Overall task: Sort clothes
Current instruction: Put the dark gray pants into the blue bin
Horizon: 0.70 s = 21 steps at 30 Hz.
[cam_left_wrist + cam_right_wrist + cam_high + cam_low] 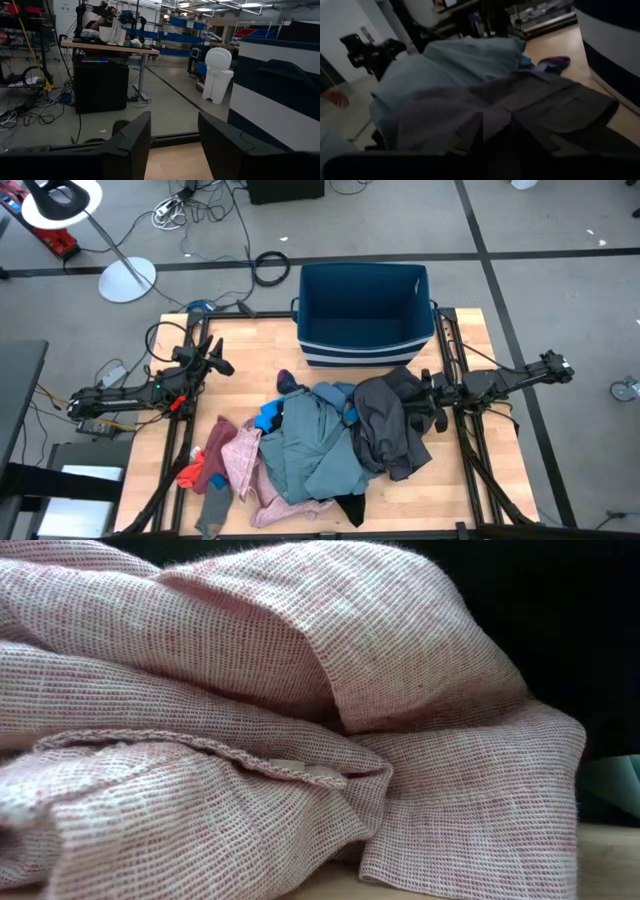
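Pink garment is coarse open-weave cloth; table pale matt wood; bin woven fabric.

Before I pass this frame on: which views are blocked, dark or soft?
Low view: the pink garment lies against the lens and fills the picture, weave sharp, background black. Right wrist view: dim and soft, the dark grey garment close up. Left wrist view: bright, clear between the left gripper fingers. High view: evenly lit.
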Tool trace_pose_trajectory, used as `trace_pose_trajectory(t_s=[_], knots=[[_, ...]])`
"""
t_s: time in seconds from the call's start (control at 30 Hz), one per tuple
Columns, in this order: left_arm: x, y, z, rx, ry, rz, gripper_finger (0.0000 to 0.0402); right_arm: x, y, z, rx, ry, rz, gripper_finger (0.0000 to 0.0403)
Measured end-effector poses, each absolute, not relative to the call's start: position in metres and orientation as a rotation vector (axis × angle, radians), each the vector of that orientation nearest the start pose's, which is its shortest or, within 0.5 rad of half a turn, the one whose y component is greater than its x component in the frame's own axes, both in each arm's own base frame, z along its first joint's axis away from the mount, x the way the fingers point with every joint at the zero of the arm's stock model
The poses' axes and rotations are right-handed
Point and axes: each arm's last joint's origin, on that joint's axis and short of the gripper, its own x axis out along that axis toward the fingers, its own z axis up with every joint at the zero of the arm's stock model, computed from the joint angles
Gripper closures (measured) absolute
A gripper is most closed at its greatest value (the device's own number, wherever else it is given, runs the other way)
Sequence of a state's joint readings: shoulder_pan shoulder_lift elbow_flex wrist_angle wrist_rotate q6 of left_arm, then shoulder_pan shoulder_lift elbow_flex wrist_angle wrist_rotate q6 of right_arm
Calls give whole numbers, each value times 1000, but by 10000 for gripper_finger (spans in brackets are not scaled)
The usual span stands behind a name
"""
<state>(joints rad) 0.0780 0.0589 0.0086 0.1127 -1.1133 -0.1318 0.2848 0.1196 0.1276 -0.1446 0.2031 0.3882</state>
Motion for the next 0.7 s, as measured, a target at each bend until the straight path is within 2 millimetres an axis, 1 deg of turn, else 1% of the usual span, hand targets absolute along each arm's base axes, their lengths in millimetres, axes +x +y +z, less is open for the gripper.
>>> trace_pose_trajectory(t_s=[0.17,0.23,0.33,0.53,0.6,0.7], knots=[[82,32,172,-148,-136,1186,232,96,22,191,382,73,69,298],[82,32,172,-148,-135,1185,232,96,21,192,380,56,40,298],[82,32,172,-149,-136,1186,232,96,20,191,375,58,-14,298],[82,32,172,-149,-136,1186,232,102,21,191,364,90,-24,316],[82,32,172,-148,-136,1186,232,105,22,197,356,111,-28,323],[82,32,172,-149,-136,1186,232,111,24,212,308,163,-36,333]])
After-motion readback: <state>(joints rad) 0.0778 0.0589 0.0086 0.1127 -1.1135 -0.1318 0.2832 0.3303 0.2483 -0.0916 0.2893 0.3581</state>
